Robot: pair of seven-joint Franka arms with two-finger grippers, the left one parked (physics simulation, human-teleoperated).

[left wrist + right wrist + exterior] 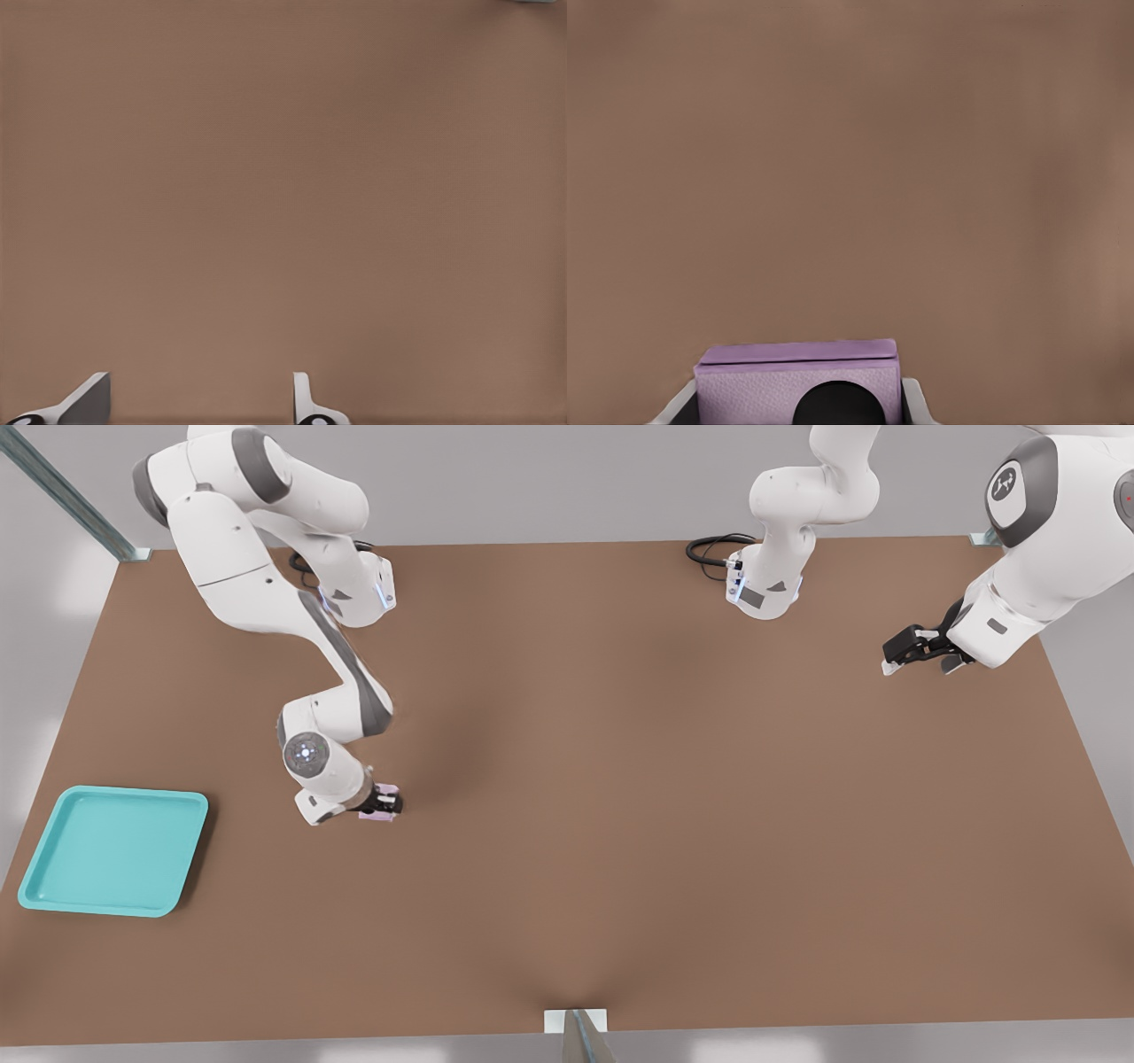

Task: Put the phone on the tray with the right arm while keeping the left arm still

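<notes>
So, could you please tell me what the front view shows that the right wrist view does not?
Only the front view shows the tray near the front view's left edge, well apart from the phone, and the whole right arm reaching down to it. Only the right wrist view shows the phone close up, with a black lens and a finger on each side. Both show the phone in the gripper over the brown table.
</notes>
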